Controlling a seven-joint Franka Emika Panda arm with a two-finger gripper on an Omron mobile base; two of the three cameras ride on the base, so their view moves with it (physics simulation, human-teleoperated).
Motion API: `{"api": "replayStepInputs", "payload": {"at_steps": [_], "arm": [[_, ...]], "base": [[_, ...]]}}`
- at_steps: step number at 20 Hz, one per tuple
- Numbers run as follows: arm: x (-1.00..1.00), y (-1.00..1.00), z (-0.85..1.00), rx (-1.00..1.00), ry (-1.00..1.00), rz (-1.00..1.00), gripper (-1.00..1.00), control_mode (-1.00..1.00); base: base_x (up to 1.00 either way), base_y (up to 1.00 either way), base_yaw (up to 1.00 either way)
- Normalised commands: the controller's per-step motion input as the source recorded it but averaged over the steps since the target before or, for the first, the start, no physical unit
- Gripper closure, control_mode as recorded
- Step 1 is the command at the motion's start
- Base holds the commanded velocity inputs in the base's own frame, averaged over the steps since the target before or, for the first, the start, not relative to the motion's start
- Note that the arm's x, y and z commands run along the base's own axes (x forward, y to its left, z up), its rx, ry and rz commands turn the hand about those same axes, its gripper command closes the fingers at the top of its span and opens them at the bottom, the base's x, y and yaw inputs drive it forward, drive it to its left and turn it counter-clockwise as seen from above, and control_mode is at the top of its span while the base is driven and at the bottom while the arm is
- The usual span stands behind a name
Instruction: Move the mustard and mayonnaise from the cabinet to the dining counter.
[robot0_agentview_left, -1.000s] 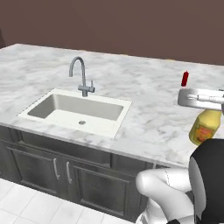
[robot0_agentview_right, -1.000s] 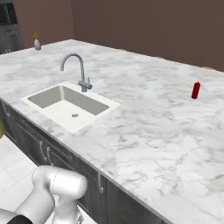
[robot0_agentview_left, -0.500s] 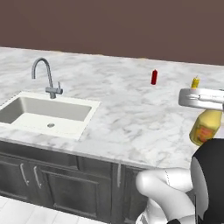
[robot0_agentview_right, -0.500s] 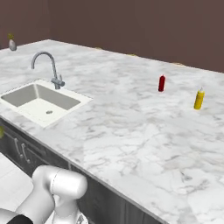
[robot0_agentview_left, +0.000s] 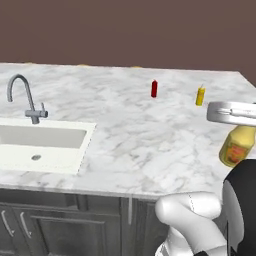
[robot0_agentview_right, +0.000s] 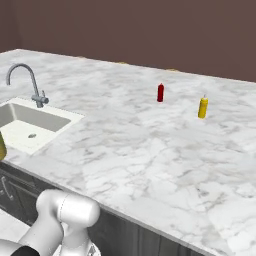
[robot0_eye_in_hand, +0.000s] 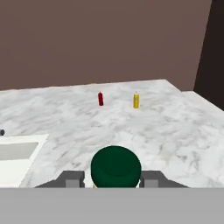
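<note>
Mustard (robot0_eye_in_hand: 116, 167) sat clamped between the fingers of the gripper (robot0_eye_in_hand: 113, 179), dark green cap up, held in the air at the near right edge of the marble surface (robot0_agentview_left: 140, 145). Far across that surface stood a red bottle (robot0_agentview_left: 154, 88) and, right of it, a yellow squeeze bottle (robot0_agentview_left: 200, 95). Sink (robot0_agentview_left: 40, 145) and tap (robot0_agentview_left: 25, 97) lay to the left.

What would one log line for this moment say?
gripper: shut on mustard | mustard: held above dining counter edge, not set down | on counter: red bottle, yellow squeeze bottle
</note>
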Motion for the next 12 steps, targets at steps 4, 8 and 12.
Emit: {"api": "replayStepInputs", "payload": {"at_steps": [4, 8, 12], "arm": [[0.0, 0.0, 0.0, 0.0, 0.0, 0.0, 1.0, 1.0], [0.19, 0.0, 0.0, 0.01, 0.03, -0.15, 1.0, -1.0], [0.33, -0.02, 0.0, 0.03, 0.05, -0.26, 1.0, -1.0]], "base": [[0.45, 0.0, -0.33], [0.22, 0.0, -0.15], [0.0, 0.0, 0.0]]}}
